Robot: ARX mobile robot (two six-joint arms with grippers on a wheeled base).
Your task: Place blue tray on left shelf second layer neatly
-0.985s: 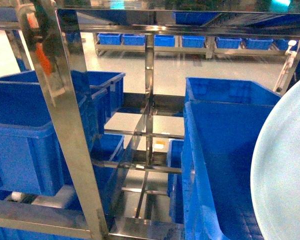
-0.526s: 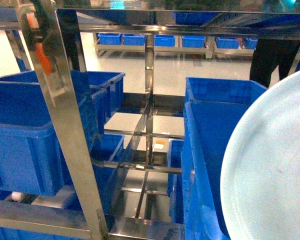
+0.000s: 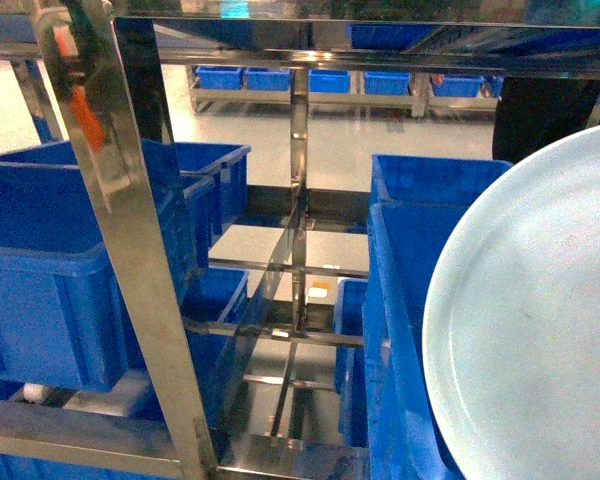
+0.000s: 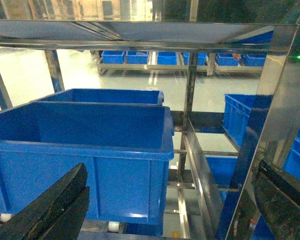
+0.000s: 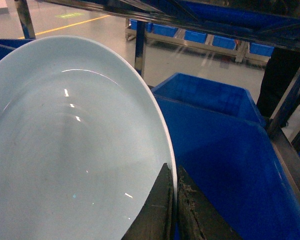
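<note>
The right gripper (image 5: 171,200) pinched the rim of the pale sky-blue glossy shallow tray (image 3: 530,320), which was held tilted in the air at the right, in front of a deep dark-blue plastic crate (image 3: 420,260). The left gripper (image 4: 160,210) hung spread and empty. With only a thin edge grip, the slick tray might have slipped, or clipped the stainless-steel shelf upright (image 3: 298,180) on crossing leftward.

Both end effectors (image 4: 170,210) (image 5: 172,210) have black, rough-textured, scuffed fingers.
</note>
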